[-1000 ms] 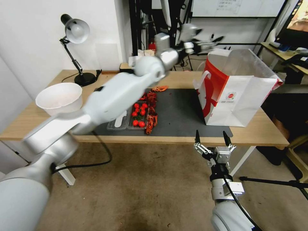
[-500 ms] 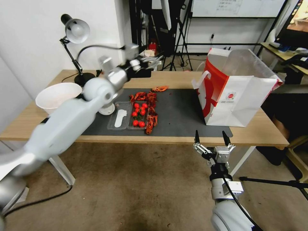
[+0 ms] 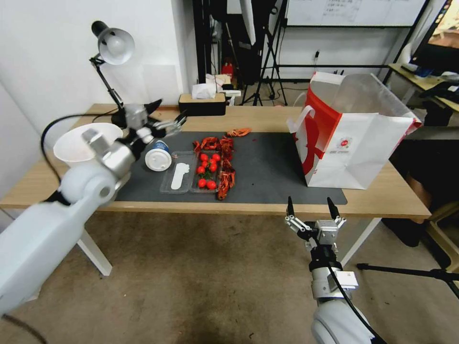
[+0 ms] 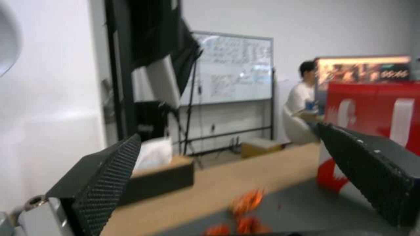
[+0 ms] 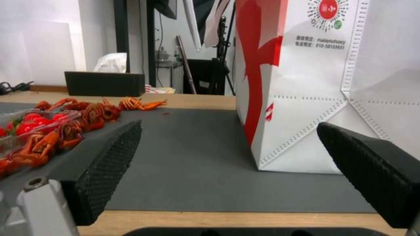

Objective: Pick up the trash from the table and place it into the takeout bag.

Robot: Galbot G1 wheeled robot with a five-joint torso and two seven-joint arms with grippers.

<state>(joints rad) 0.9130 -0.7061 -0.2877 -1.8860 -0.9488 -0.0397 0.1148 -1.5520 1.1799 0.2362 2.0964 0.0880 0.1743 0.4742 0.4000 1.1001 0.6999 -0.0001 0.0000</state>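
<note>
On the counter point(image 3: 267, 119), a cup point(image 3: 158, 156) lies tipped, lid toward the viewer, beneath the released left gripper point(image 3: 167, 119); right gripper point(image 3: 311, 206), released, lower right.

Black desk lamp point(image 3: 112, 71) at the back-left corner, head tilted down over a wide white bowl point(image 3: 86, 143). Dark tissue box point(image 3: 202, 102) along the far edge. Mid-mat, a clear tray of cherry tomatoes point(image 3: 206, 171), red crayfish shells point(image 3: 224, 162) heaped just beside it.
</note>
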